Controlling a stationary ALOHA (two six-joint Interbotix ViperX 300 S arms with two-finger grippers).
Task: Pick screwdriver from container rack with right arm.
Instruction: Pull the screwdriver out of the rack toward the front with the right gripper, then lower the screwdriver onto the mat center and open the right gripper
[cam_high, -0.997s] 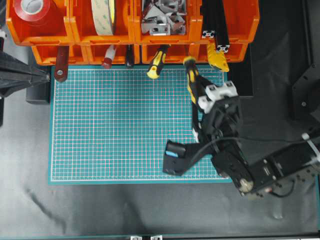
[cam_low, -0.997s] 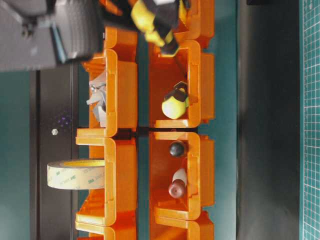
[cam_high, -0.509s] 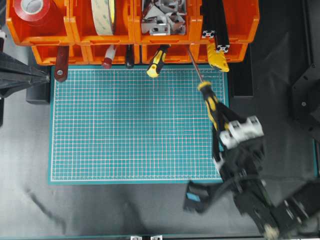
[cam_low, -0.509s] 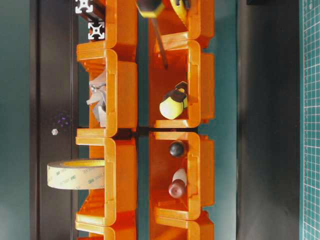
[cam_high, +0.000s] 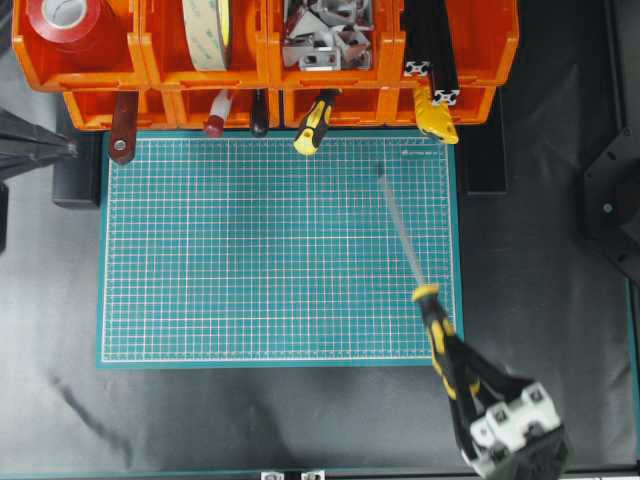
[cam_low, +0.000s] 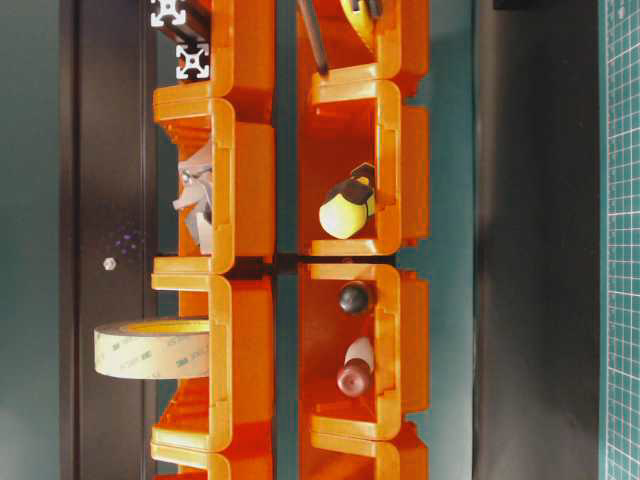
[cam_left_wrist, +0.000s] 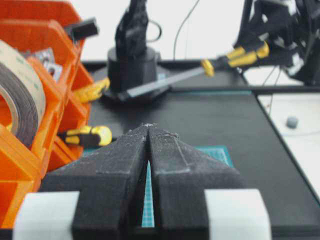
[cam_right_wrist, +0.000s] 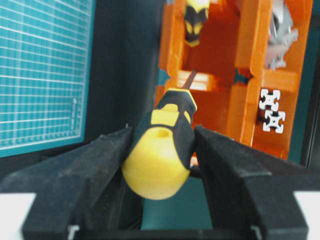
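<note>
My right gripper sits at the front right, past the green mat's corner, shut on the yellow-and-black handle of the screwdriver. The thin shaft slants back over the mat, its tip clear of the orange container rack. In the right wrist view the rounded handle is pinched between both black fingers of the gripper, pointing at the rack. The left wrist view shows the held screwdriver far off. My left gripper is shut with nothing in it.
A second yellow-black screwdriver and a yellow-handled tool poke out of the lower bins, beside red-handled tools. Upper bins hold red tape, a tape roll, metal brackets and black profiles. The left arm rests at the left edge.
The right gripper has drawn back toward the front right with the screwdriver, pulling its shaft out of the lower bin until the tip hangs over the mat. The left gripper has moved slightly left and up.
</note>
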